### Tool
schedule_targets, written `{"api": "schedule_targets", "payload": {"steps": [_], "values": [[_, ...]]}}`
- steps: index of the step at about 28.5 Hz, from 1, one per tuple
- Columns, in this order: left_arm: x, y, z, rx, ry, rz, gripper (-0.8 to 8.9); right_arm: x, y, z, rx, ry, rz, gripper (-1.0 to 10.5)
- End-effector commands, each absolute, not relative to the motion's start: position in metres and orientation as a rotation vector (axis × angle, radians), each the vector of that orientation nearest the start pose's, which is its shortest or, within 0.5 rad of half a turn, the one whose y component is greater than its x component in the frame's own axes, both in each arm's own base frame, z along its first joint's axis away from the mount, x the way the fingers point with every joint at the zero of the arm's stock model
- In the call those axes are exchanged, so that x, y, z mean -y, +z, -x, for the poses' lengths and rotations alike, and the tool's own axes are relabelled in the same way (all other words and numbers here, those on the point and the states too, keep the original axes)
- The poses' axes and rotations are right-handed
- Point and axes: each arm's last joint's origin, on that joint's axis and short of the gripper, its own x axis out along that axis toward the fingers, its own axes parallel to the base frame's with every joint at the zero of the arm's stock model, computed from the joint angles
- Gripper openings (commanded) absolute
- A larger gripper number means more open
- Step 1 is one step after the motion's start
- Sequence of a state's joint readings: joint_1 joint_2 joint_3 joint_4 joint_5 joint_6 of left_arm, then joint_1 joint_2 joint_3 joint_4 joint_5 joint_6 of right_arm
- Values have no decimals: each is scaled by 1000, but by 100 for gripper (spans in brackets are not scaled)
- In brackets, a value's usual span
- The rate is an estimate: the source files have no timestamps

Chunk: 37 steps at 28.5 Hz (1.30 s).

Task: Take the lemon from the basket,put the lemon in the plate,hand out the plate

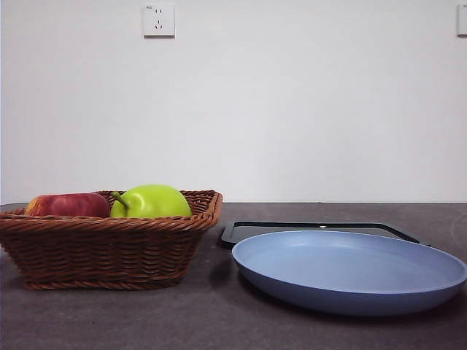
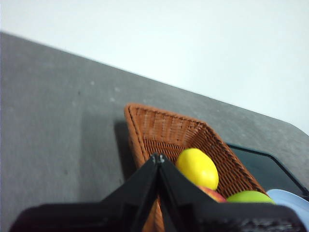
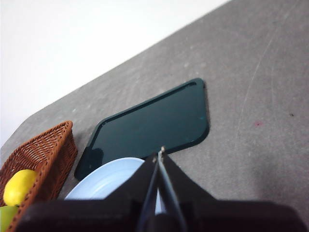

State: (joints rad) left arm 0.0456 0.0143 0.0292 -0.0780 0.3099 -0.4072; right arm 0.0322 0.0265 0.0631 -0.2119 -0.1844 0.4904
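Note:
The brown wicker basket (image 1: pixel 109 240) stands at the left of the table. The yellow lemon (image 2: pixel 196 167) lies inside it beside a red apple (image 1: pixel 67 205) and a green apple (image 1: pixel 152 201); the lemon is hidden in the front view. It also shows in the right wrist view (image 3: pixel 18 186). The blue plate (image 1: pixel 350 268) lies empty at the right, next to the basket. My left gripper (image 2: pixel 158 157) is shut and empty, held in the air short of the basket (image 2: pixel 164 130) and to its left. My right gripper (image 3: pixel 160 152) is shut and empty, held in the air short of the plate (image 3: pixel 108 179) and to its right. Neither arm shows in the front view.
A flat black tray (image 1: pixel 321 229) lies behind the plate; it also shows in the right wrist view (image 3: pixel 154 123). The dark grey table (image 1: pixel 182 321) runs back to a white wall with a socket (image 1: pixel 158 20).

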Motion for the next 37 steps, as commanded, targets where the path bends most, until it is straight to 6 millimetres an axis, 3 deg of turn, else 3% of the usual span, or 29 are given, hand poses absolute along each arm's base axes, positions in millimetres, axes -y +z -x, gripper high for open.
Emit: {"api": "schedule_targets", "payload": {"steps": [1,9,15,19,25,33,35,37], "values": [[5,178,-93,-151,-243,463,6,-8,184,-90,-221,172,-509,3],[5,214,-102,-277,-245,467,7,-8,231,-93,-321,156,-432,3],[7,251,-121,-337,-336,393,7,-11,262,-109,-424,230,-348,3],[9,268,-139,-427,-432,364,7,-14,271,-125,-564,291,-325,3],[14,281,-162,-606,-523,337,7,-15,265,-149,-825,294,-275,3],[29,282,-178,-744,-608,289,11,-19,233,-177,-1091,352,-305,51],[31,282,-178,-744,-614,286,99,-21,226,-183,-1132,354,-307,133],[30,282,-179,-735,-600,278,274,-22,220,-187,-1172,355,-309,222]]}}
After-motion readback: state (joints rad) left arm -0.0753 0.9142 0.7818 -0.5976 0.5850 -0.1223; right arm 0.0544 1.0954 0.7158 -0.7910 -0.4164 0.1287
